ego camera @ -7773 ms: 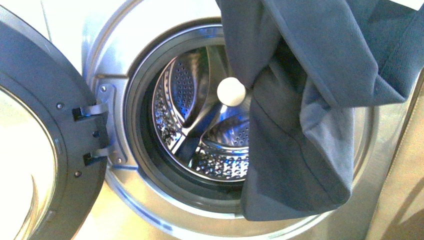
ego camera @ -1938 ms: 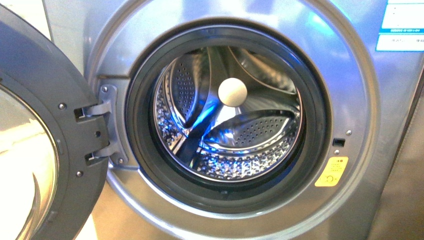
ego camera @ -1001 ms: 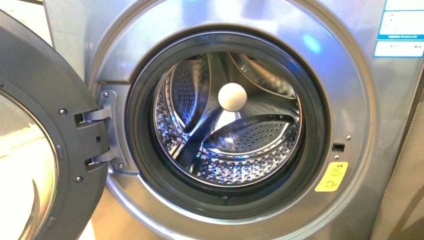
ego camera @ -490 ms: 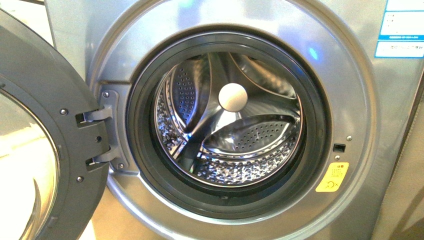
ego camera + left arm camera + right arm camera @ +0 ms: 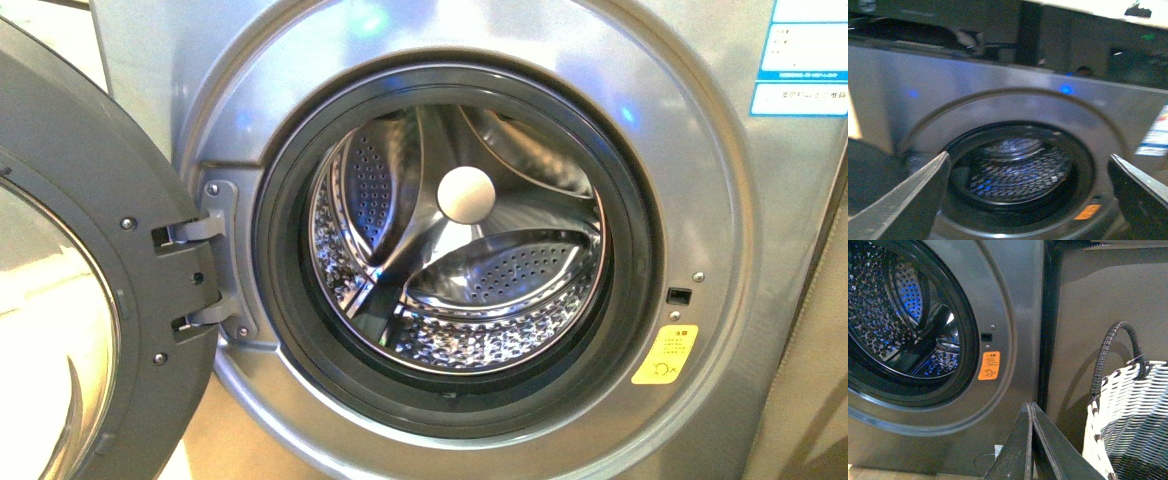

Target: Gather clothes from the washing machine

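Although the task named clothes, no garment showed in any view at this moment, so where it lay could not be told; the basket's inside was mostly out of sight. Judged from the task alone, clothes would be light, limp and soft, not fragile, apt to drape and snag on a rim, and best pinched at a bunched fold rather than a flat edge.

One washing machine point(image 5: 700, 180) filled the front view, grey and metallic. Its single porthole door point(image 5: 90, 300) stood swung wide at nine o'clock of the opening, hung on two hinge brackets. One perforated steel drum point(image 5: 460, 270) sat at the centre, with nothing dark inside it as far as the views showed, ringed by one dark gasket. One pale round knob point(image 5: 465, 193) sat at the drum's back, toward twelve o'clock of centre.

One woven white-and-black basket point(image 5: 1133, 415) with a dark hooped handle stood beside the machine, seen only in the right wrist view.

One blue-white label point(image 5: 808, 55) sat at two o'clock of the opening, and one orange sticker point(image 5: 665, 355) at four o'clock.

Neither arm showed in the front view. The left gripper point(image 5: 1028, 195) had its fingers spread wide apart, framing the drum and holding nothing. The right gripper point(image 5: 1032, 415) had its fingers pressed together, with nothing seen between them.
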You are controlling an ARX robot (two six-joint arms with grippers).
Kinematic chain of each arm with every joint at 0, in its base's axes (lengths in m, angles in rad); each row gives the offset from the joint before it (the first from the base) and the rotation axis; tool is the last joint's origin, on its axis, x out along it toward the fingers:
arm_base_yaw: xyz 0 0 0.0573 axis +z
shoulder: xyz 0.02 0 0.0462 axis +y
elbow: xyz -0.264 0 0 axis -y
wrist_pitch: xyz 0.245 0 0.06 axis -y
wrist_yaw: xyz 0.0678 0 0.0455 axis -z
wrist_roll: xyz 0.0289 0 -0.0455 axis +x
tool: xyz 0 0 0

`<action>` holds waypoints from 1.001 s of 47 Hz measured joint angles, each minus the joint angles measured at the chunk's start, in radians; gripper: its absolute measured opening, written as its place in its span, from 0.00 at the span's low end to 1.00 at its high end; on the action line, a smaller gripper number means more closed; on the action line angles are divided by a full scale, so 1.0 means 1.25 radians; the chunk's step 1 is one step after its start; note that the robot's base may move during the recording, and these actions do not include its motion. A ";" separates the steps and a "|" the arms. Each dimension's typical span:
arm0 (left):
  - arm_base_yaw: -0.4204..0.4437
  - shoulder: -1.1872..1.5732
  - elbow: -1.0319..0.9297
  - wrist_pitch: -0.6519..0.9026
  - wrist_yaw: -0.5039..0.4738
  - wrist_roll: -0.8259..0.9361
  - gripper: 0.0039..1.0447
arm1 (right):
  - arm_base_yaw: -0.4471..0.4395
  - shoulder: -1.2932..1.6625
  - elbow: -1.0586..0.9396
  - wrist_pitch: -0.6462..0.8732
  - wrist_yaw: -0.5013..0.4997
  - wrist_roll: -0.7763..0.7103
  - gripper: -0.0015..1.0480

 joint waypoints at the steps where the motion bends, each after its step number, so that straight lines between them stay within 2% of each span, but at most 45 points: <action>1: 0.004 -0.014 -0.018 -0.011 -0.014 0.015 0.84 | 0.000 -0.005 -0.003 0.000 0.000 0.000 0.02; 7: 0.071 -0.109 -0.167 0.010 0.017 0.042 0.65 | 0.000 -0.031 -0.027 0.000 0.001 0.000 0.02; 12: 0.143 -0.193 -0.289 0.047 0.082 0.049 0.47 | 0.000 -0.052 -0.027 -0.020 0.000 0.000 0.02; 16: 0.211 -0.259 -0.394 0.077 0.149 0.054 0.30 | 0.001 -0.074 -0.027 -0.039 0.000 0.000 0.02; 18: 0.247 -0.292 -0.447 0.090 0.190 0.056 0.18 | 0.001 -0.116 -0.026 -0.095 0.000 0.000 0.02; 23: 0.301 -0.344 -0.515 0.108 0.236 0.056 0.02 | 0.001 -0.196 -0.026 -0.179 0.000 0.000 0.02; 33: 0.392 -0.424 -0.621 0.130 0.327 0.057 0.03 | 0.001 -0.211 -0.026 -0.183 0.000 0.000 0.02; 43: 0.449 -0.481 -0.682 0.138 0.379 0.057 0.03 | 0.001 -0.211 -0.026 -0.184 0.000 0.000 0.02; 47: 0.509 -0.503 -0.702 0.137 0.464 0.057 0.03 | 0.001 -0.211 -0.026 -0.184 0.000 0.000 0.02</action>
